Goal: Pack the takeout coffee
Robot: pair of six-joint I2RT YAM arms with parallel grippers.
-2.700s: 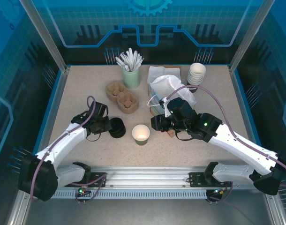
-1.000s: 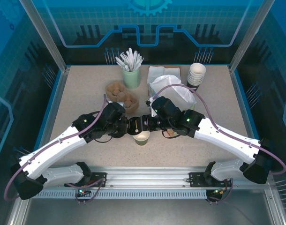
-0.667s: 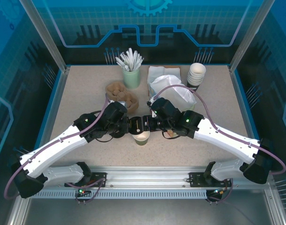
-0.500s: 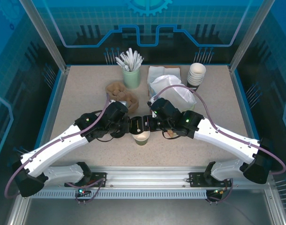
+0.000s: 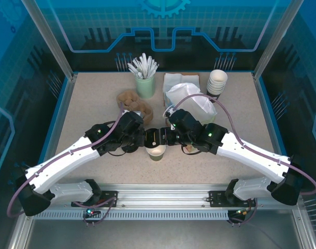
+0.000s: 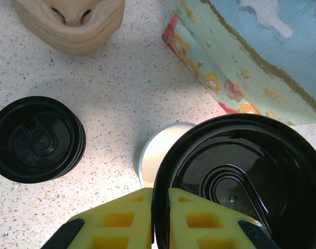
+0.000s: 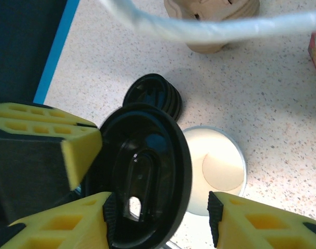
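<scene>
The takeout coffee's cup [image 5: 156, 151] stands lidless on the table, its white inside showing [image 6: 157, 155] [image 7: 218, 169]. Just above it hangs a round black lid [image 5: 153, 138] [image 6: 235, 176] [image 7: 142, 176], tilted on edge. My left gripper [image 5: 145, 139] [image 6: 160, 194] is shut on the lid's rim, one yellow pad on each side. My right gripper [image 5: 164, 137] [image 7: 160, 205] faces it from the right, open, its pads straddling the lid. Its right pad is well apart from the lid and hangs over the cup.
A stack of black lids [image 6: 38, 137] [image 7: 153, 91] sits left of the cup. The patterned paper bag [image 5: 191, 97] [image 6: 251, 62] lies behind right. Tan cup carriers [image 5: 132, 101], a green cup of stirrers [image 5: 145, 83] and stacked white cups [image 5: 217, 82] stand further back.
The left gripper carried a lid from the lid stack to above the cup, and the right gripper shifted a little beside the cup to meet it. In the last second both barely moved.
</scene>
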